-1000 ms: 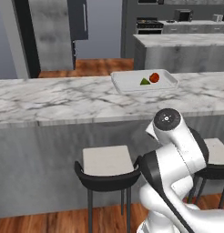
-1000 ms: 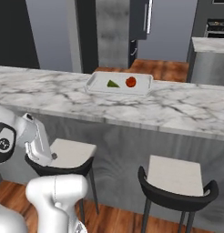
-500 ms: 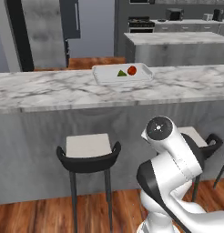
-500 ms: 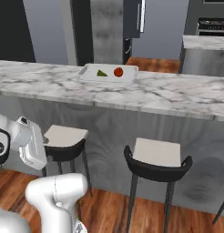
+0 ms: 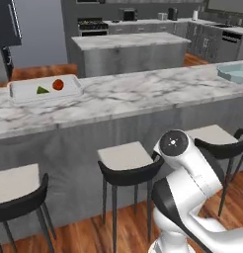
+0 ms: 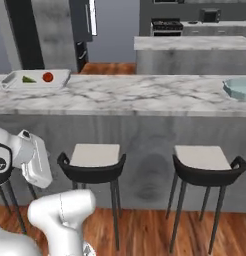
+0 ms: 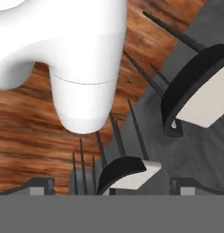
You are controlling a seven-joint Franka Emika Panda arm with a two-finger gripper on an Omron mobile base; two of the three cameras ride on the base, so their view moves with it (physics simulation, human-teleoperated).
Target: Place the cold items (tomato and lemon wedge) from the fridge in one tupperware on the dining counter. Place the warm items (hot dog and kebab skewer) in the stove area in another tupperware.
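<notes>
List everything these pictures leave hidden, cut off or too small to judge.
- Pale blue-green tupperware: cut by the right edge of both base views; its contents cannot be told.
- Fridge: top cropped in the right base view; doors and shelves unreadable.
- Stove area: far off and small; hot dog and kebab skewer cannot be made out.
- Lemon wedge and tomato in the white tray: too small for detail.
</notes>
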